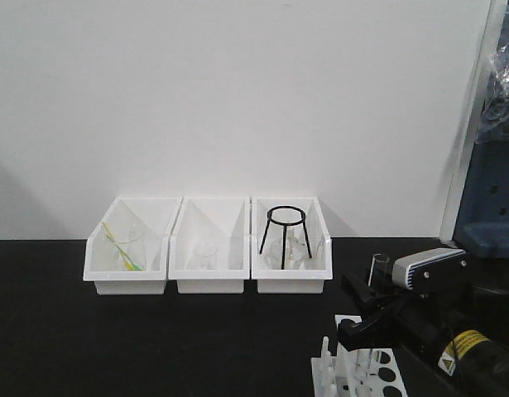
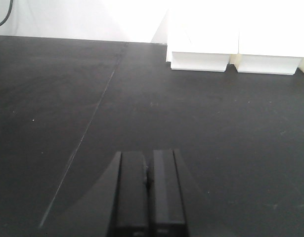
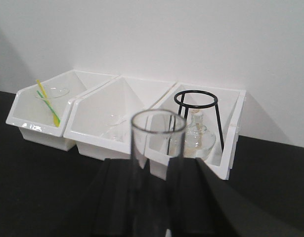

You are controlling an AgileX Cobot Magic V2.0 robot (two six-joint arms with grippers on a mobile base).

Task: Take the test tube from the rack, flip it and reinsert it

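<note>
Two arms, but only the right one shows in the front view. It enters from the lower right of the frame, forearm low and pointing left, wrist camera housing on top. The right gripper [image 1: 368,294] sits low over the black table [image 1: 113,331], just above and behind the rack [image 1: 353,368].

Its jaws are clamped on a clear glass tube [image 1: 378,268], the gap only as wide as the tube. The tube stands upright with its open mouth up. Its upper part sticks out above the fingers and its lower part shows below them. Cannot tell whether the bottom end reaches a rack hole.

In the right wrist view the tube's round rim is at centre frame. Black fingers [image 3: 114,197] press it from both sides at bottom centre.

The rack is white, at the bottom edge of the front view, right of centre, and partly cut off. Round holes show in its top plate, with pegs on its left side.

The left gripper [image 2: 149,197] is at bottom centre of the left wrist view. Its fingers are pressed together with nothing between them, over bare table. It does not show in the front view.

Three white bins [image 1: 208,285] stand in a row against the wall at mid frame, well apart from the rack. A black tripod [image 1: 285,236] stands in the right one.
</note>
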